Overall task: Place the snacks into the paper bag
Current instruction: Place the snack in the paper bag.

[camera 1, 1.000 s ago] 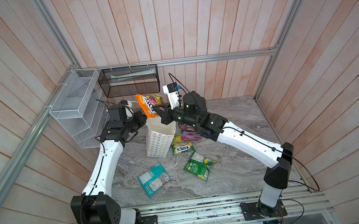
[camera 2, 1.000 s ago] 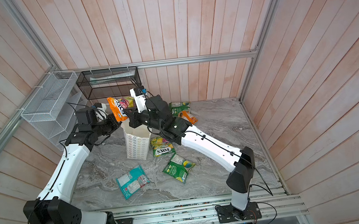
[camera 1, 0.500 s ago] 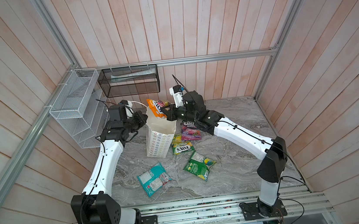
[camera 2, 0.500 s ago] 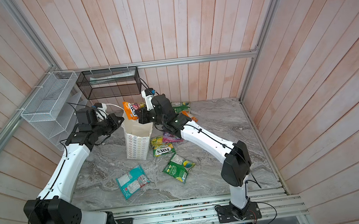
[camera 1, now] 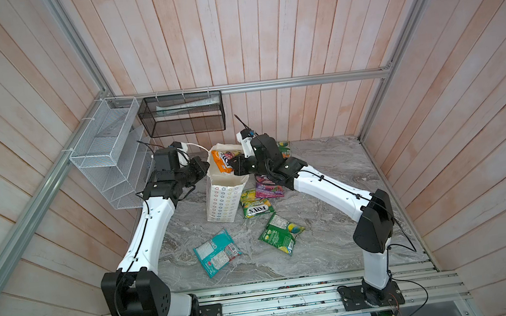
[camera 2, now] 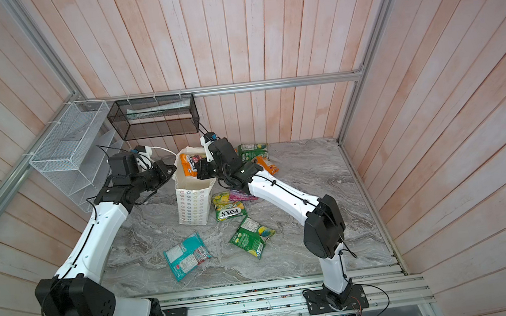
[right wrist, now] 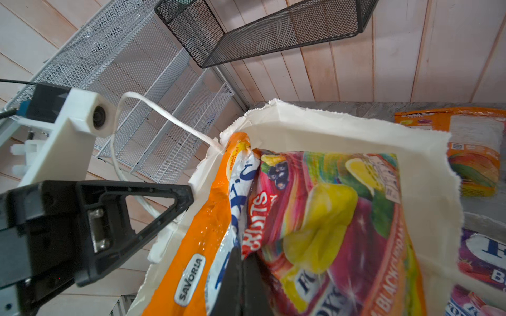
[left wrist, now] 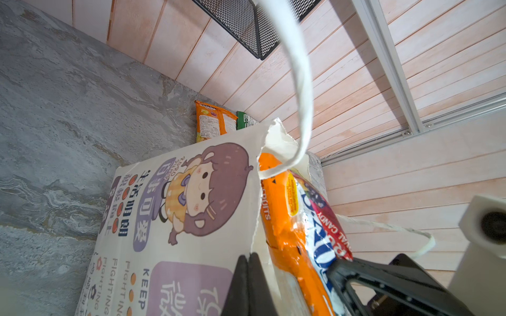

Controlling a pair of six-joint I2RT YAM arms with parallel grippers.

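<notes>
While left jaws pinch the paper bag [camera 1: 222, 200], right jaws grip a glossy orange pouch [camera 1: 221, 163].

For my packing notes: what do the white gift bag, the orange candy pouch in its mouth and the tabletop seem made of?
White gift bag: matte paper, it seems; torn, fibrous rim.
Orange candy pouch: probably glossy plastic film; it creases and shines.
Tabletop: grey veined stone or a marble-look laminate; unclear which.

The orange pouch [camera 1: 222, 162] has dropped from above the paper bag [camera 1: 222, 200] into its mouth. The right gripper [camera 1: 234, 167] followed.
</notes>
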